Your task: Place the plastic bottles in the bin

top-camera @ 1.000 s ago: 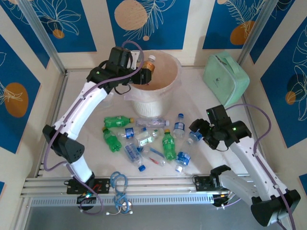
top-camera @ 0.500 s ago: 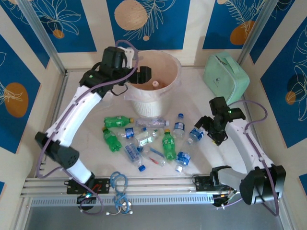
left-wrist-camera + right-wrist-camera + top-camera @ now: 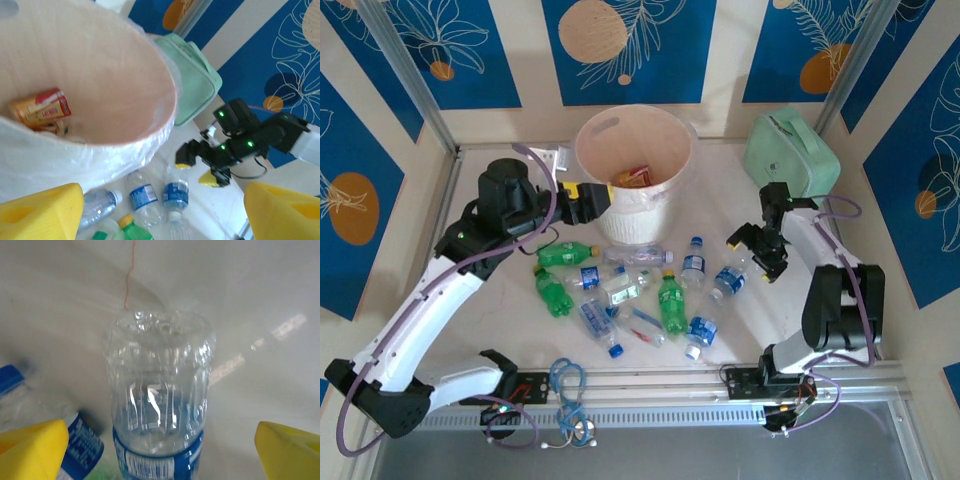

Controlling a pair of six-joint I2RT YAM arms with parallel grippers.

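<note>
Hanging just left of the round white bin (image 3: 620, 222), close beside its liner-covered wall, the left gripper (image 3: 584, 200) has its jaws spread wide and empty. 1 red-orange-labelled bottle (image 3: 632, 178) lies inside the bin; the other plastic bottles (image 3: 670, 303) lie clustered on the white table (image 3: 720, 185) in front of it. The right gripper (image 3: 757, 250) is poised over the clear blue-labelled bottle (image 3: 728, 281) at the cluster's right edge, jaws apart on either side of it, not touching. Bare tabletop lies between the bin and the mint green zip case (image 3: 792, 160), and left of the cluster out to the metal rail (image 3: 447, 182). 1 second ago the left gripper held that red-orange-labelled bottle above the rim, and the right arm's elbow was folded down by the front corner.
</note>
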